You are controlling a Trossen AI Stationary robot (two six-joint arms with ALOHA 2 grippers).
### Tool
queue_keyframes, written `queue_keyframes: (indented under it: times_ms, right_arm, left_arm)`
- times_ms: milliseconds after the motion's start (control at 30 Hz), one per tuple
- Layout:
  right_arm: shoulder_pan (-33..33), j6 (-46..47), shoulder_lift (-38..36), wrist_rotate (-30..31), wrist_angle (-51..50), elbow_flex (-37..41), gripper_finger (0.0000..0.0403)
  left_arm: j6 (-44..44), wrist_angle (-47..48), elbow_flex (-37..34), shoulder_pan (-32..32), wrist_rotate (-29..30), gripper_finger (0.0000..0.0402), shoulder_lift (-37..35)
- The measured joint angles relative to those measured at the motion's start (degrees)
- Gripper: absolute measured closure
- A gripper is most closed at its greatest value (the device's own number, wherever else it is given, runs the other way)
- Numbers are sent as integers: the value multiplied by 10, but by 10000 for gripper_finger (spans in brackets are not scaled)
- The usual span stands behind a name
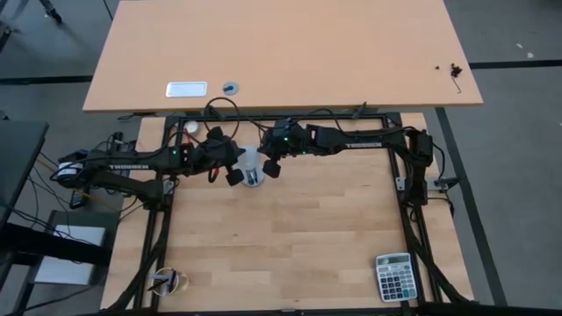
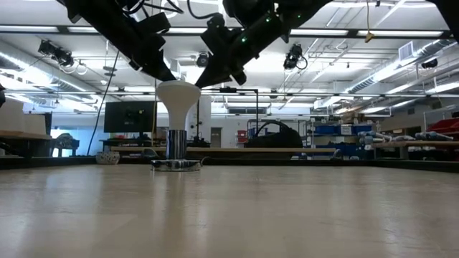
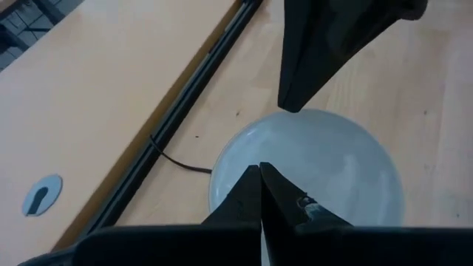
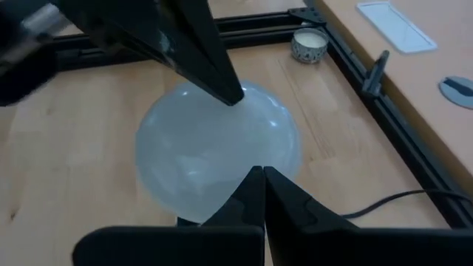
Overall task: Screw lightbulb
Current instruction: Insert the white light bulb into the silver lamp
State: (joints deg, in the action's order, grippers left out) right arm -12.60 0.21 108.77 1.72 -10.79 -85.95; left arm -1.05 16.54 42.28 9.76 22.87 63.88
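The white lightbulb [image 2: 178, 94] stands upright, wide face up, with its greyish screw base [image 2: 177, 143] in the flat round socket disc [image 2: 176, 165] on the wooden table. It also shows in the high view [image 1: 252, 165]. My left gripper [image 2: 170, 76] is shut and comes down at a slant from the left, its tip at the top of the bulb's face [image 3: 310, 170]. My right gripper [image 2: 209, 84] is shut and comes down at a slant from the right, its tip at the bulb's right rim [image 4: 222, 148]. My left gripper's shut fingertips [image 3: 260, 174] stand over the bulb's wide face, slanting down from the table's left. I cannot tell whether they touch it. My right gripper's shut fingertips [image 4: 259, 177] stand at the rim of the bulb's face, slanting down from the right. I cannot tell whether they touch it.
A black cord [image 4: 399, 199] runs from the socket toward the black frame rail [image 4: 384, 125]. A small white tin [image 4: 308, 44] stands by the far-left corner. A calculator [image 1: 394, 276] lies near right, a small cup [image 1: 167, 281] near left. A second table [image 1: 351, 53] stands beyond.
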Motion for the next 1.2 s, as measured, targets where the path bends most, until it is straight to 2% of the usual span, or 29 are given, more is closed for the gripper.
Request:
queue_keyframes:
  times_ms: [367, 733, 1033, 1200]
  right_arm:
    - [-7, 6, 0, 27, -8, 0, 394]
    - [-8, 13, 7, -14, -30, 0, 394]
    - [7, 13, 3, -19, -47, 0, 394]
    - [13, 13, 3, -46, -66, 1, 394]
  left_arm:
    - [0, -5, -2, 0, -5, 402, 1]
    - [-1, -9, -3, 0, -7, 402, 1]
    - [-4, -7, -3, 0, -11, 402, 2]
    - [-4, -7, -3, 0, -10, 402, 2]
